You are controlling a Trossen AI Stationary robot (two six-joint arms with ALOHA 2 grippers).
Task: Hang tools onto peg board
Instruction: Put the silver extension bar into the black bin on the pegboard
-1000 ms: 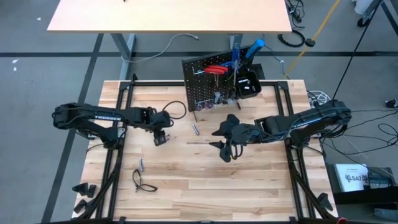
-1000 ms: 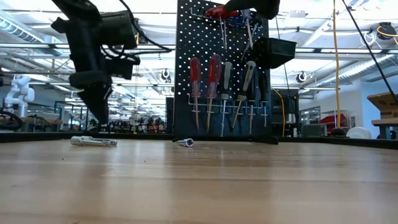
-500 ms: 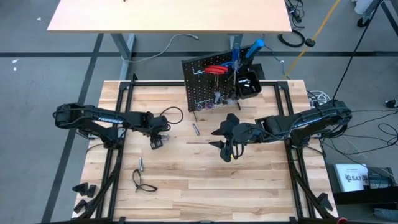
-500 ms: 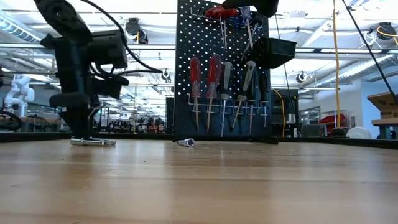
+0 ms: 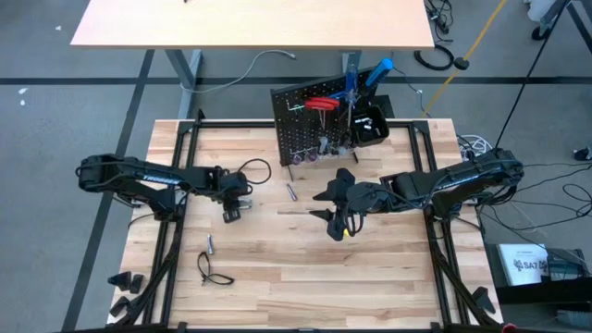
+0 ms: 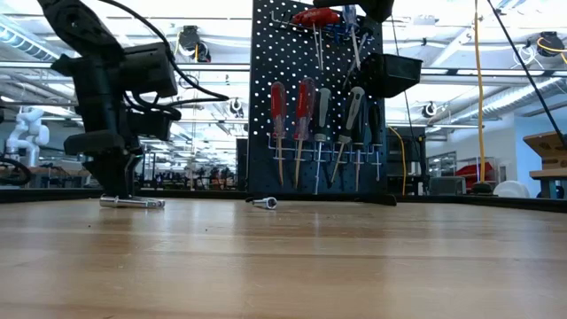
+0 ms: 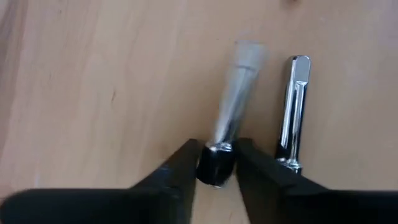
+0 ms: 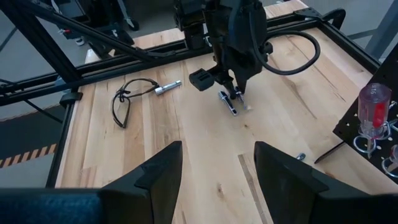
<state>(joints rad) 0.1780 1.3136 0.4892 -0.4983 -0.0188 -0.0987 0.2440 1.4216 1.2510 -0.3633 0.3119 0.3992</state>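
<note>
The black peg board stands at the table's far side with red and grey screwdrivers hanging on it. My left gripper is down at the table left of centre, shut on a small silver bit with a black end. A second chrome bit lies right beside it. My right gripper hangs open and empty over the table's middle; its fingers show wide apart in the right wrist view. My left gripper pinches the bit's black end between its two fingers. The fingers come from above, pointing down, one on each side of that end. The bit lies flat on the table, its silver shaft reaching out past the fingertips.
A loose silver bit lies in front of the peg board. Another bit and a black cord loop lie toward the near left. The black frame rails run along both table sides. Bare wood lies at the near middle.
My left gripper has gone down to the tabletop and a little toward the table's left edge, ending over the silver bits lying there. My right arm has kept still.
</note>
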